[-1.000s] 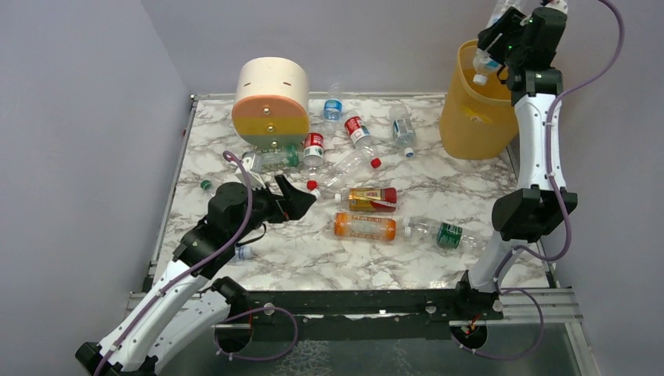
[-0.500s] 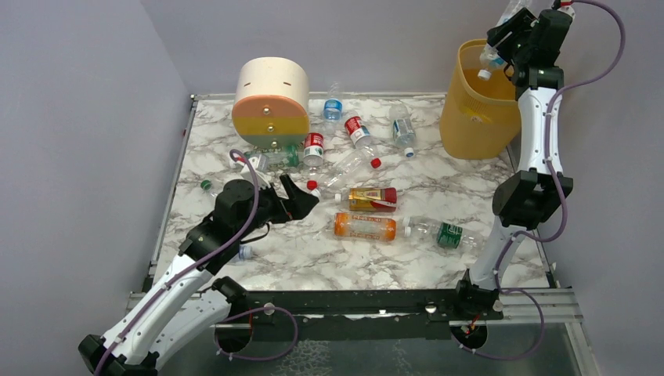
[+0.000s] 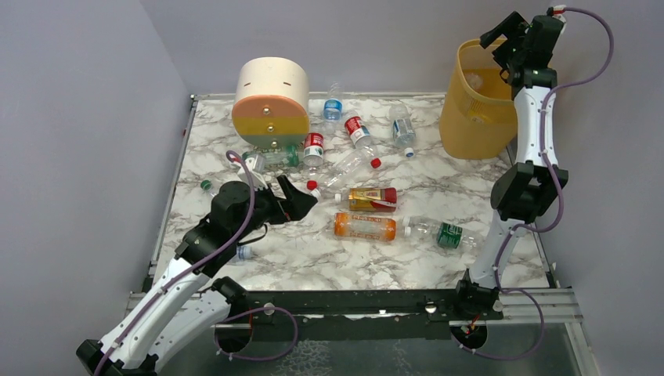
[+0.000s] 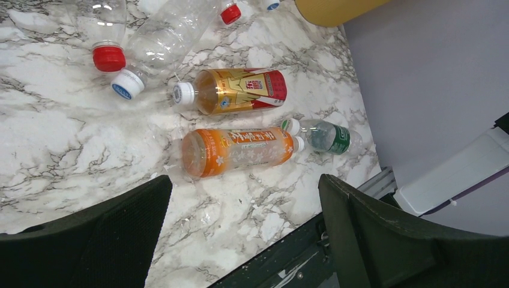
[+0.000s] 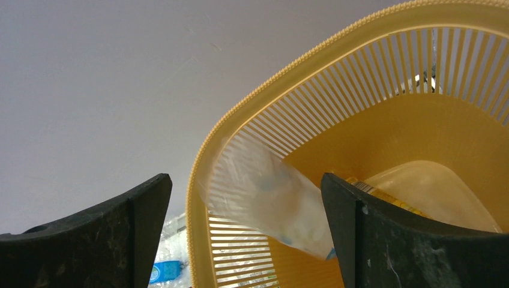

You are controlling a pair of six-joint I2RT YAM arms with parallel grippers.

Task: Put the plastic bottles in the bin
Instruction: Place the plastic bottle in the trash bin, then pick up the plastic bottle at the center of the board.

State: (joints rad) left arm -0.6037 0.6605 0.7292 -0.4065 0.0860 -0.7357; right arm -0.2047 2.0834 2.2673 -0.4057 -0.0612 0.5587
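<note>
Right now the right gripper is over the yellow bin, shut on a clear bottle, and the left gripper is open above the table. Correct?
Not quite: the right wrist view shows the right gripper open, fingers wide apart, with the clear bottle loose inside the yellow bin. The rest holds: it is over the bin, and the left gripper is open above the table.

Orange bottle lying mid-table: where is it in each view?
Top external: orange bottle lies mid-table, centre frame.
Left wrist: orange bottle mid-frame, on its side.
Right wrist: not in it.
Shared landmark: bin, upper right there; top edge in left wrist; fills right wrist.
</note>
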